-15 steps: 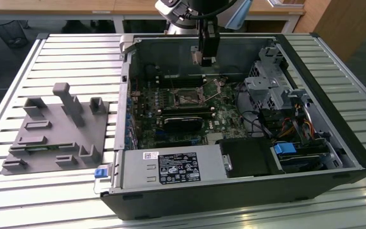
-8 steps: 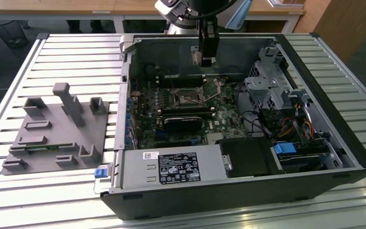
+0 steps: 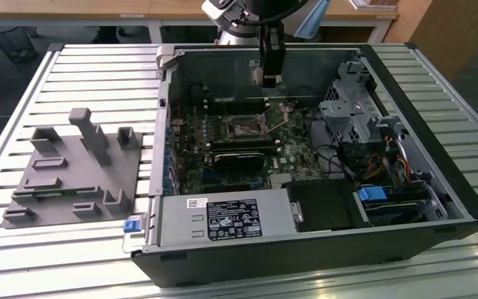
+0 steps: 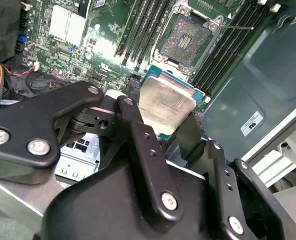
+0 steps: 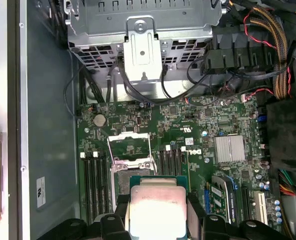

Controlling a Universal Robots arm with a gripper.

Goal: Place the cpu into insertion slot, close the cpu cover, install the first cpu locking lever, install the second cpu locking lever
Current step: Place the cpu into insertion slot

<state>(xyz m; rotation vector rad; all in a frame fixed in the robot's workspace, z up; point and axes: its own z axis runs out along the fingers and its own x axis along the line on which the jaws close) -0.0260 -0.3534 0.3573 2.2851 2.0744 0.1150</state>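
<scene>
Gripping the cpu (image 4: 165,107), that's me. My gripper (image 4: 162,117) is closed on two opposite edges of the chip, and its silvery top faces the camera in both wrist views.

Where is it, then?

Up in the air inside the open computer case (image 3: 305,249), above the motherboard (image 3: 191,163) and touching nothing but me. In the exterior view I hang near the case's far wall, well above the board.

And the insertion slot?

The insertion slot (image 5: 133,170) lies uncovered on the board with its dark contacts showing. In the first wrist view it sits just past the edge of the chip I hold. The cpu cover (image 5: 128,136) is swung off it, on the side towards the drive cage (image 5: 138,30). In the second wrist view a thin locking lever (image 4: 237,28) sticks out sideways from the socket.

What's around that?

Long black memory slots (image 4: 143,25) run along both sides of the socket. The power supply (image 3: 222,218) sits at the case's near end in the exterior view. The case lies on its side on a slatted tabletop (image 3: 81,68). A grey moulded fixture (image 3: 73,168) rests beside it, on the exterior view's left.
</scene>
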